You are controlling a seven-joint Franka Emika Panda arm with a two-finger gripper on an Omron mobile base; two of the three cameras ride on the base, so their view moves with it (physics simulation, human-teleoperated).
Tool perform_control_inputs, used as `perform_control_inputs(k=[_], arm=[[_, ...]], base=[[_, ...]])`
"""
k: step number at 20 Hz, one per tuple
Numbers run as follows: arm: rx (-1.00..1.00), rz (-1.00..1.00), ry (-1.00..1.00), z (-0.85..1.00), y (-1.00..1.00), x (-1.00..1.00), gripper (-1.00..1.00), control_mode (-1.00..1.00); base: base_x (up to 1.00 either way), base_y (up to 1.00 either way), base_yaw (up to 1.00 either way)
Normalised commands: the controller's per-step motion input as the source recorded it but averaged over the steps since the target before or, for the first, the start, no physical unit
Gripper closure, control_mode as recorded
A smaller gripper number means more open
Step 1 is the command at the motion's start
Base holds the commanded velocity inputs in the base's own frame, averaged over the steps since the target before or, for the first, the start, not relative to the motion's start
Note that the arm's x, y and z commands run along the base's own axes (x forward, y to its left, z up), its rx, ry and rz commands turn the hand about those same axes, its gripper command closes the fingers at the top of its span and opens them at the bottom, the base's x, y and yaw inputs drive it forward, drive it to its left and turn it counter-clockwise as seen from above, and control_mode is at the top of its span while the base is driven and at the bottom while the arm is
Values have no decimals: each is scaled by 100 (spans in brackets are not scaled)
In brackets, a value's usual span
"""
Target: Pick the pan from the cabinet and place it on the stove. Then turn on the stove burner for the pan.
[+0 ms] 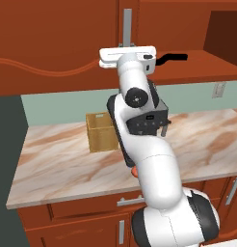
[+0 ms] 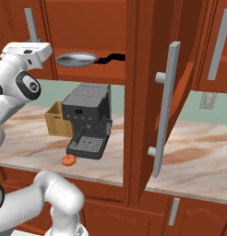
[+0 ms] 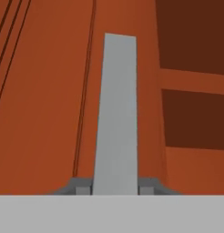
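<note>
The gripper [image 3: 115, 187] is pinched on the silver bar handle [image 3: 116, 113] of the cabinet's left door [image 3: 45, 100]; in the hand view the two fingertips [image 3: 79, 186] sit tight against either side of the bar. So the job is at its opening stage: getting the cabinet [image 2: 87, 27] fully open before anything is lifted out.

The right door [image 2: 147, 92] stands swung out towards the room, its long handle [image 2: 164, 108] facing us. Through that gap the pan [image 2: 76, 59] sits on the cabinet's bottom shelf, flat and upright, its dark handle [image 2: 110, 58] pointing to the right. It is well above the counter [image 1: 67, 159], over the coffee machine [image 2: 87, 117] and the wooden box [image 1: 101, 131]. A small orange thing [image 2: 68, 160] lies by the machine's foot.

The next move, I reckon, is to pull this door outwards on its hinge, keeping the grip square so the bar does not slip. Then the hand can let go and reach in for the pan.

No brand, label or writing can be read anywhere; the machine's little panel is too small to make out.
</note>
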Motion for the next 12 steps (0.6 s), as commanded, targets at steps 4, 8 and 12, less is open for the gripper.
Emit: perform_control_inputs(k=[4, 8, 12], arm=[[0, 0, 0, -2, -38, 2, 100, -100], [0, 0, 0, -1, -20, 0, 100, -100], [-1, 0, 0, 4, 5, -5, 100, -100]], base=[[0, 0, 0], [0, 0, 0], [0, 0, 0]])
